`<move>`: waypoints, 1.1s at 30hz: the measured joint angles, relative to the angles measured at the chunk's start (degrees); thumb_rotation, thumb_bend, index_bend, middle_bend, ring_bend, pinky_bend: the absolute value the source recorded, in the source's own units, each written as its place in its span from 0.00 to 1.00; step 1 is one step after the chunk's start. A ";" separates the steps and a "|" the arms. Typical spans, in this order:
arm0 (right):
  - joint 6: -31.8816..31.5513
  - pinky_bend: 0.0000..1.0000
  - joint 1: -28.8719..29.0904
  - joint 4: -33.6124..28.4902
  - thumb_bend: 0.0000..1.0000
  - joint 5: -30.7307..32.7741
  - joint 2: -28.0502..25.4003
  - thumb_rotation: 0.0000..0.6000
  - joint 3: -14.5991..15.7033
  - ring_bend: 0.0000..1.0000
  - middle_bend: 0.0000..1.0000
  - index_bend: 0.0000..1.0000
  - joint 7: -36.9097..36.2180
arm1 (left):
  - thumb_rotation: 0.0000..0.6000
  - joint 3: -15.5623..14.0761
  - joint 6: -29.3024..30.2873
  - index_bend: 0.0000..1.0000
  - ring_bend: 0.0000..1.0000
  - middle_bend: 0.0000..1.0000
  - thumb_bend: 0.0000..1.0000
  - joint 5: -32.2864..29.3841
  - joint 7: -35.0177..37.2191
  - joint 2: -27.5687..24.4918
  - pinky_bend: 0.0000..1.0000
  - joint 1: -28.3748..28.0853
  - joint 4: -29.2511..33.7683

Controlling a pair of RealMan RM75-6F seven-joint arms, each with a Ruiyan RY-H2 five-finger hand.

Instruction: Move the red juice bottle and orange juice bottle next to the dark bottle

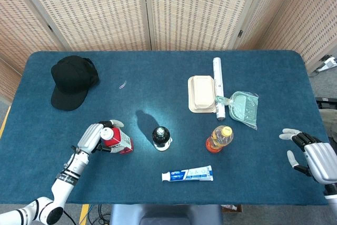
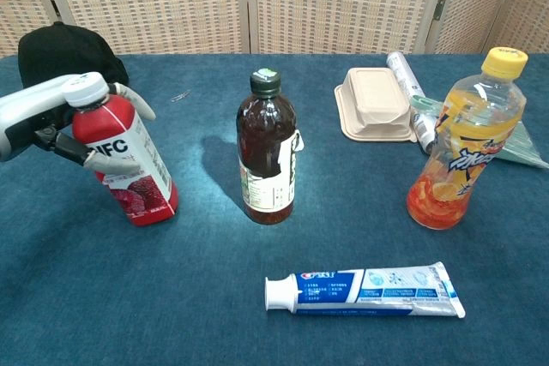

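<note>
Red juice bottle (image 2: 129, 160) tilted in left hand (image 2: 39, 117).

Head view: high above the near edge, looking steeply down; takes in the whole blue table (image 1: 158, 77) and the screen behind; chest view: low, close, angled down, facing that screen; shared: dark bottle (image 1: 161, 137) (image 2: 268, 152), toothpaste tube (image 1: 187, 174) (image 2: 364, 291), black cap (image 1: 72, 81) (image 2: 64, 53).

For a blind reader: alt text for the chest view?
The left robot hand holds a tilted red juice bottle beside a dark bottle on a blue table, with an orange juice bottle at right and toothpaste in front.
</note>
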State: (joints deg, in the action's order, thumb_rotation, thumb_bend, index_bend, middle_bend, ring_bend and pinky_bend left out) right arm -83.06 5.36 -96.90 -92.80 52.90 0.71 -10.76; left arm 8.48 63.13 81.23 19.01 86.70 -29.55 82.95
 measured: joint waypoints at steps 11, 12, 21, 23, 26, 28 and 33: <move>0.04 0.43 0.03 -0.13 0.53 -0.41 -0.14 1.00 0.18 0.28 0.27 0.33 -0.29 | 1.00 0.97 0.50 0.59 0.37 0.57 0.02 -0.65 -1.24 1.90 0.30 -1.23 0.21; 0.02 0.43 0.03 -0.13 0.53 -0.44 -0.15 1.00 0.19 0.28 0.27 0.33 -0.31 | 1.00 1.03 0.67 0.59 0.37 0.57 0.02 -0.59 -1.25 2.10 0.30 -1.32 0.14; -0.26 0.43 -0.07 -0.21 0.53 -0.82 -0.25 1.00 0.31 0.28 0.27 0.33 -0.33 | 1.00 1.41 2.04 0.57 0.37 0.57 0.02 0.01 -2.24 3.67 0.30 -2.01 -1.71; -0.32 0.43 -0.09 -0.21 0.53 -0.82 -0.29 1.00 0.30 0.28 0.27 0.33 -0.36 | 1.00 1.57 2.18 0.57 0.37 0.57 0.02 -0.07 -2.48 3.97 0.30 -2.19 -2.21; -0.35 0.43 -0.11 -0.23 0.53 -0.76 -0.34 1.00 0.27 0.28 0.27 0.33 -0.46 | 1.00 1.64 2.15 0.57 0.37 0.57 0.02 -0.15 -3.03 4.18 0.30 -2.46 -2.80; -0.30 0.43 -0.09 -0.21 0.53 -0.71 -0.35 1.00 0.26 0.28 0.27 0.33 -0.49 | 1.00 1.57 2.24 0.57 0.37 0.57 0.02 -0.09 -3.98 4.35 0.30 -2.58 -3.27; -0.08 0.43 -0.03 -0.18 0.53 -0.56 -0.32 1.00 0.26 0.28 0.27 0.33 -0.42 | 1.00 0.97 2.07 0.56 0.37 0.56 0.02 -0.33 -6.19 4.81 0.30 -2.78 -3.95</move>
State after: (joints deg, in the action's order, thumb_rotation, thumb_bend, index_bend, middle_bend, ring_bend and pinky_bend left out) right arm -83.14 5.33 -97.08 -93.36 52.58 0.96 -11.19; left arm 9.45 65.20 80.90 12.82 91.51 -32.33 79.00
